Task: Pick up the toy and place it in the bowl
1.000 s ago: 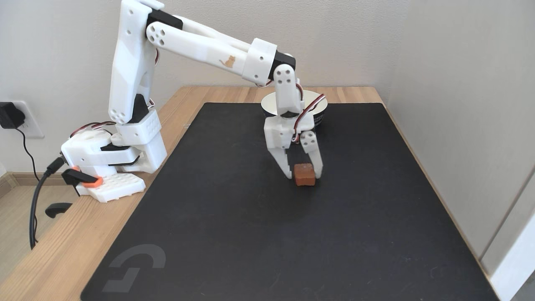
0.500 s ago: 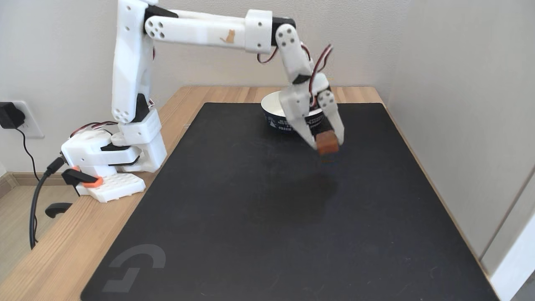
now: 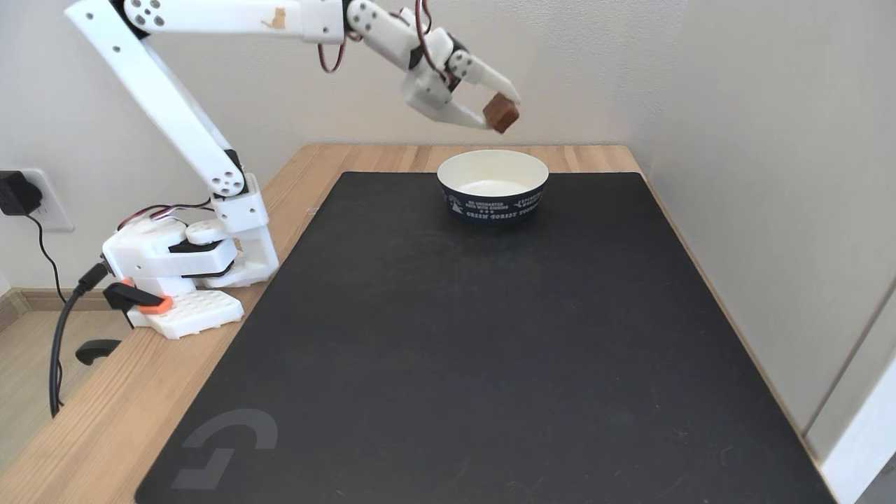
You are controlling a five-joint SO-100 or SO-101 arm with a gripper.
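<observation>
Toy (image 3: 501, 113), rounded reddish-brown block

The reddish-brown toy (image 3: 501, 113) hung tilted in my claw (image 3: 500, 110), seemingly above the white-lined navy bowl (image 3: 493, 197).

Matt white plastic on the arm (image 3: 175, 112) and gripper (image 3: 502, 110), with black joint inserts. Reddish-brown toy (image 3: 501, 113) dull, possibly rubbery. Paper bowl (image 3: 493, 204): smooth white inside, navy printed outside. Matt black desk mat (image 3: 448, 350), faintly scuffed. Light wood-grain table (image 3: 91, 434), satin finish. Plain painted wall (image 3: 595, 63).
</observation>
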